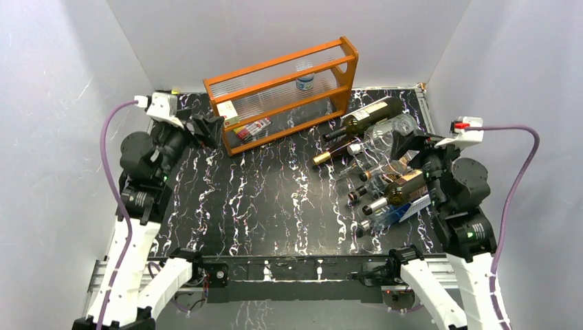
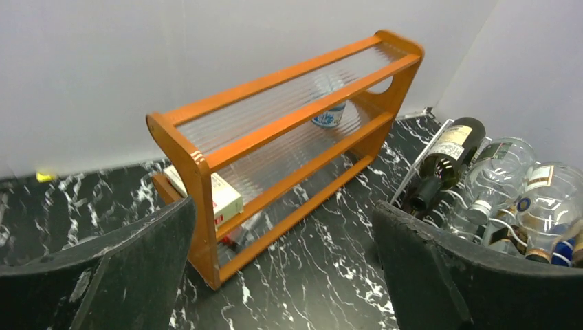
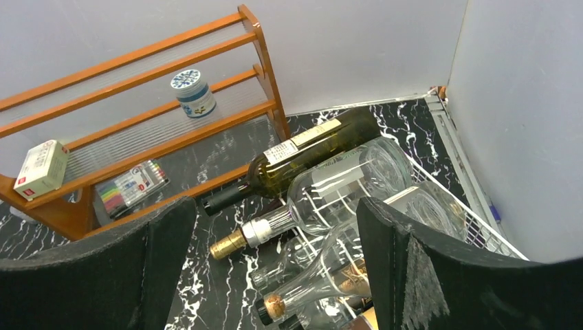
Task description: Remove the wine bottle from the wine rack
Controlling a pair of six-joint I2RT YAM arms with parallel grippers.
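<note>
View from above of a black marbled desk (image 1: 275, 199) with my two arms at its near edge; the task is at its opening step, the approach, and nothing is held.

The wine rack (image 1: 424, 108), a white wire tray, lies on the right side of the desk and is crowded with bottles on their sides, necks pointing left; the wine bottle (image 1: 368, 117) I judge to be meant is the dark green one with a cream label, at the rack's far end, its neck reaching out past the rack's left edge; a clear bottle (image 1: 390, 130) lies touching it on the near side, and more bottles are packed nearer.

My right fingers (image 3: 467, 275) are spread wide and empty, hovering above the middle of the rack; from the wrist I look down between them at the green bottle and the clear bottles below.

My left fingers (image 2: 103, 275) are also spread wide and empty, raised at the far left beside the left end of an orange shelf (image 1: 282, 93) that stands against the far wall, well apart from the rack.

Next, I judge, the right fingers must move toward the far end and come down over the green bottle, probably at its free neck or shoulder; the glass is smooth and round, so the grip must be square; lifting should be gentle, since the neighbour leans against it and could roll.
</note>
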